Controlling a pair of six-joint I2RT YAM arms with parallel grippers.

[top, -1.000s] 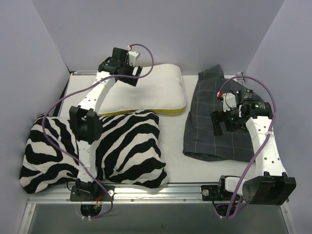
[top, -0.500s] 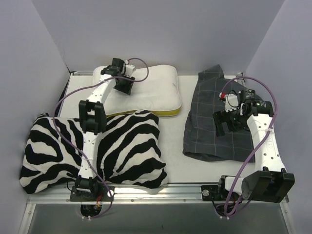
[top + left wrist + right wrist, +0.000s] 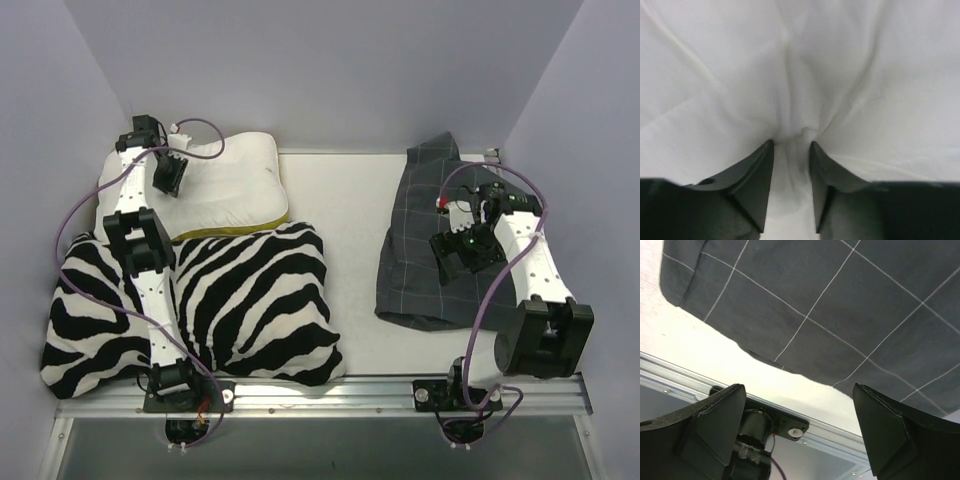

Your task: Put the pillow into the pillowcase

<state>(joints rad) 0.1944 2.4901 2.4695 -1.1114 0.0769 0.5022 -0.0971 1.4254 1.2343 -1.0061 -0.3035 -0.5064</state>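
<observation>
The white pillow [image 3: 230, 185], yellow along its near edge, lies at the back left, partly behind the zebra cushion. My left gripper [image 3: 168, 175] is on its left end. In the left wrist view the left gripper [image 3: 791, 145] is shut on a pinched fold of the pillow's white cover [image 3: 840, 75]. The dark grey checked pillowcase [image 3: 420, 235] lies flat and crumpled on the right of the table. My right gripper [image 3: 458, 255] hovers over it, open. The right wrist view shows the right gripper [image 3: 799, 387] holding nothing, with the pillowcase's near edge [image 3: 840, 300] below it.
A large zebra-striped cushion [image 3: 250, 300] fills the near left of the table, under the left arm. Purple walls close in the back and both sides. The metal front rail [image 3: 815, 425] and the right arm's base [image 3: 752, 435] lie just past the pillowcase's near edge.
My left gripper has closed on the pillow's cover and swung left, dragging the pillow toward the back left corner. The right arm has shifted a little over the pillowcase.
</observation>
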